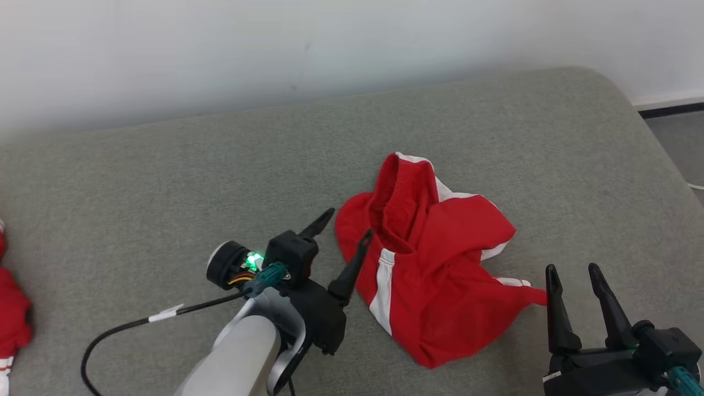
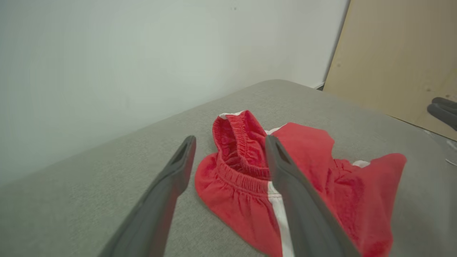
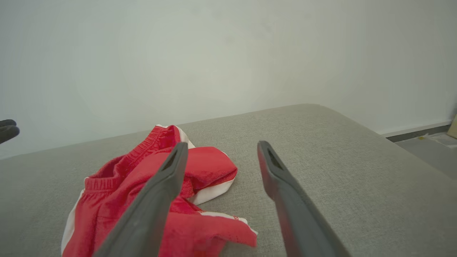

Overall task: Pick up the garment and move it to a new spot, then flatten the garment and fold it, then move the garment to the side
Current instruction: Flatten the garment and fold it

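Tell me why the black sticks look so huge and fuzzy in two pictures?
Left wrist view: the left gripper sits right at the camera, so its fingers look huge and soft, the red shorts sharper; right wrist view: same for the right gripper; head view: both look small and crisp under soft, even light.

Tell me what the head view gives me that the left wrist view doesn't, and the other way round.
Head view adds: a second red cloth with white trim, far to the robot's left on the cushion, plus the left arm's black cable and green wrist light.
Left wrist view adds: a tan board beyond the cushion's far end.
Both share: the bunched red garment with white stripes and elastic waistband, the grey cushion, the left gripper open at the garment's left edge, and the right gripper.
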Tool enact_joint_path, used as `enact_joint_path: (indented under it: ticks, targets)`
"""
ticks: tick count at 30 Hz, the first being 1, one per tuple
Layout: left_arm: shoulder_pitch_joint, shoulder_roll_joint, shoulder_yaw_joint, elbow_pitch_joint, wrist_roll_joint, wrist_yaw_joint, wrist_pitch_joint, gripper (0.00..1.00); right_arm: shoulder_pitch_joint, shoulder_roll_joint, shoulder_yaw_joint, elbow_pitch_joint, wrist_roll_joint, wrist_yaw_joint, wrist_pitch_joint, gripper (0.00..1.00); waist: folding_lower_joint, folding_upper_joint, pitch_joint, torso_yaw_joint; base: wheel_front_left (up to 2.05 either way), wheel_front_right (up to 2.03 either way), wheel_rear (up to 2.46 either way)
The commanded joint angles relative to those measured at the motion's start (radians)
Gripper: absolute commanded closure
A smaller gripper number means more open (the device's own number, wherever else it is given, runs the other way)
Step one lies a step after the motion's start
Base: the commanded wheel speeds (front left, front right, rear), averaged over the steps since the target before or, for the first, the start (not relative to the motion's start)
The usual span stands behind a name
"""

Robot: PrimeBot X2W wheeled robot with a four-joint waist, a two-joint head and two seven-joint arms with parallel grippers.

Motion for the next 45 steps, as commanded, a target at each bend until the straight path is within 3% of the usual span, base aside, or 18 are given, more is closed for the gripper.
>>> enact_joint_path:
  ticks: [1,7,15,16,18,23,30,45]
  targets:
    - [-0.036,0.006,-0.051,0.026,-0.033,0.001,0.029,0.00,-0.008,0.005,-0.003,0.001,0.003,-0.002,0.000,0.00,-0.0001,-0.0001,0.034,-0.060,0.00,0.00,0.00]
    - [-0.087,0.025,-0.175,0.124,-0.129,0.002,0.134,0.00,-0.027,0.009,0.000,0.010,0.011,-0.002,0.000,0.00,-0.0001,-0.0001,0.051,-0.114,0.00,0.00,0.00]
    - [-0.102,0.021,-0.240,0.192,-0.188,0.001,0.180,0.00,-0.031,0.013,0.007,0.014,0.011,-0.002,0.000,0.00,-0.0001,-0.0001,0.063,-0.146,0.00,0.00,0.00]
    - [-0.105,0.021,-0.248,0.205,-0.190,0.001,0.182,0.11,-0.033,0.012,0.006,0.014,0.011,-0.002,0.000,0.00,-0.0001,-0.0001,0.065,-0.149,0.00,0.00,0.00]
    - [-0.117,0.021,-0.252,0.228,-0.188,0.001,0.168,1.00,-0.035,0.011,0.004,0.013,0.011,-0.002,0.000,0.00,-0.0001,-0.0001,0.067,-0.154,0.00,0.00,0.00]
    - [-0.137,0.011,-0.243,0.268,-0.183,0.008,0.107,1.00,-0.023,0.007,-0.012,0.004,0.004,-0.002,0.000,0.00,-0.0001,-0.0001,0.063,-0.147,0.00,0.00,0.00]
    - [-0.128,0.024,-0.195,0.255,-0.209,0.034,0.013,1.00,0.005,0.001,-0.011,0.017,-0.004,-0.002,0.000,0.00,-0.0001,-0.0001,0.017,-0.073,0.00,0.00,0.00]
    - [0.215,0.108,-0.054,0.082,-0.332,0.186,-0.122,1.00,0.033,-0.019,-0.011,0.031,-0.011,-0.002,0.000,0.00,-0.0001,-0.0001,-0.032,0.120,0.00,0.00,0.00]
